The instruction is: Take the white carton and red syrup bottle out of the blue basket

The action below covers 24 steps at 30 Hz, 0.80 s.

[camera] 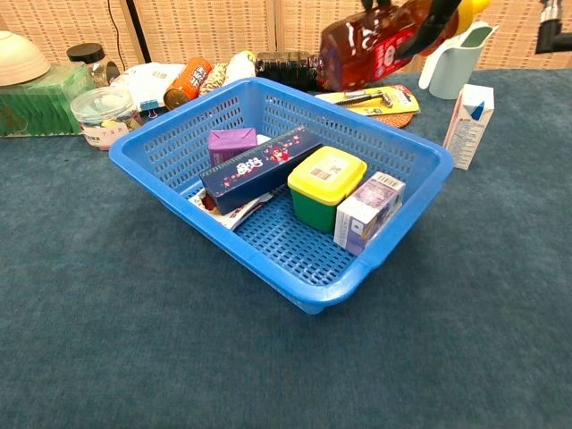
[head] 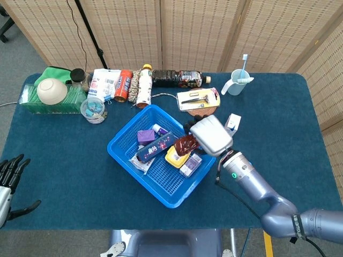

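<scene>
glossy plastic basket (camera: pixel 170 165), matt cloth table (camera: pixel 134 340)

Basket (camera: pixel 179 152) sits mid-table (head: pixel 300 134), nearer the front edge. In it: long box (camera: pixel 259 167) lying at the back-left, small box (camera: pixel 231 142) behind it, lidded tub (camera: pixel 325 185) in the middle, small carton (camera: pixel 368 211) just right of the tub, flat packet (camera: pixel 223 208) under the long box.

Syrup bottle (camera: pixel 384 40) is held by the right hand (head: pixel 210 135) above the basket's back-right rim, tilted, touching nothing below.

White carton (camera: pixel 470 124) stands upright on the table, right of the basket. Behind it, a pitcher (camera: pixel 451 61); to its left, a mat (head: pixel 199 100) behind the basket.

Left hand (head: pixel 12 176) hovers above the table's front-left edge.
</scene>
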Each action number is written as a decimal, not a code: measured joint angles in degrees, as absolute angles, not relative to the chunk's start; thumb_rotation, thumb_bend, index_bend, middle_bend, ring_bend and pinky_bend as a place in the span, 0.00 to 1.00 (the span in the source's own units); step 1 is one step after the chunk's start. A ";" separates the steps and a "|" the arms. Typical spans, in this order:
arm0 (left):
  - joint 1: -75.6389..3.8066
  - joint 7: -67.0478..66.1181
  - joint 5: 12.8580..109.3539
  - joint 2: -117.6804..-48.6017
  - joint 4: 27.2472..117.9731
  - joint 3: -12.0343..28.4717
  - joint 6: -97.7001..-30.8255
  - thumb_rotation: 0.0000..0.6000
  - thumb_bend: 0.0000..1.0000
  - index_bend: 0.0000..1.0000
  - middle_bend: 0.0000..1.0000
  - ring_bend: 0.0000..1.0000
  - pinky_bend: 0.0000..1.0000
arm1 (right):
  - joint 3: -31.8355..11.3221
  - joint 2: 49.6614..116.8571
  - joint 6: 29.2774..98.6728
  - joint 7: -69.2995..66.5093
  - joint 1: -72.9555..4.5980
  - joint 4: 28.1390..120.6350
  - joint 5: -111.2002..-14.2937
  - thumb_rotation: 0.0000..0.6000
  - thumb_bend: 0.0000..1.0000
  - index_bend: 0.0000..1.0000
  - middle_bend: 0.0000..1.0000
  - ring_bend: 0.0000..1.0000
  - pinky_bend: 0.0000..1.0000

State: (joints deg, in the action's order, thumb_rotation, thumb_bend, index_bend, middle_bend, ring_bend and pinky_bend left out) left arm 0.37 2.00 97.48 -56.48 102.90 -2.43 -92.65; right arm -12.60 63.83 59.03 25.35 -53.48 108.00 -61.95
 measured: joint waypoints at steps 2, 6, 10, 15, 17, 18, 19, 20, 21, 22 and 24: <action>0.40 2.02 97.50 -56.48 102.91 -2.45 -92.69 1.00 0.04 0.00 0.00 0.00 0.00 | -12.57 63.12 59.05 24.40 -52.70 106.10 -61.52 1.00 0.39 0.64 0.53 0.40 0.54; 0.38 1.71 97.66 -56.52 103.01 -2.55 -92.58 1.00 0.04 0.00 0.00 0.00 0.00 | -11.35 62.31 58.27 21.53 -50.48 100.46 -60.95 1.00 0.39 0.64 0.53 0.40 0.54; 0.38 1.28 97.77 -56.64 103.14 -2.61 -92.48 1.00 0.04 0.00 0.00 0.00 0.00 | -9.69 62.86 57.22 17.23 -48.09 93.96 -61.37 1.00 0.39 0.64 0.53 0.40 0.54; 0.25 0.82 97.92 -56.70 103.34 -2.77 -92.04 1.00 0.04 0.00 0.00 0.00 0.00 | -7.99 64.92 55.72 10.73 -45.16 85.22 -62.29 1.00 0.39 0.64 0.53 0.40 0.54; 0.20 0.54 97.70 -56.78 103.52 -2.70 -91.90 1.00 0.04 0.00 0.00 0.00 0.00 | -7.44 65.78 55.15 8.33 -44.21 82.47 -63.00 1.00 0.39 0.64 0.53 0.40 0.54; 0.19 0.38 97.54 -56.82 103.60 -2.65 -91.86 1.00 0.04 0.00 0.00 0.00 0.00 | -7.06 66.30 54.82 6.75 -43.56 81.01 -63.66 1.00 0.39 0.64 0.53 0.40 0.54; 0.18 0.25 97.44 -56.85 103.66 -2.61 -91.82 1.00 0.04 0.00 0.00 0.00 0.00 | -6.77 66.65 54.61 5.61 -43.08 80.17 -64.27 1.00 0.39 0.64 0.53 0.40 0.54; 0.18 0.15 97.38 -56.88 103.72 -2.58 -91.78 1.00 0.04 0.00 0.00 0.00 0.00 | -6.45 66.97 54.41 4.56 -42.59 79.51 -64.97 1.00 0.39 0.64 0.53 0.40 0.54; 0.17 0.02 97.35 -56.91 103.77 -2.57 -91.74 1.00 0.04 0.00 0.00 0.00 0.00 | -5.99 67.35 54.23 3.43 -41.96 78.92 -66.00 1.00 0.39 0.64 0.53 0.40 0.54; 0.16 -0.07 97.34 -56.94 103.79 -2.57 -91.70 1.00 0.04 0.00 0.00 0.00 0.00 | -5.66 67.62 54.18 2.76 -41.50 78.59 -66.79 1.00 0.39 0.64 0.53 0.40 0.54; 0.14 -0.17 97.37 -56.97 103.82 -2.60 -91.63 1.00 0.04 0.00 0.00 0.00 0.00 | -4.90 68.27 54.20 1.45 -40.40 78.01 -68.47 1.00 0.39 0.64 0.53 0.40 0.54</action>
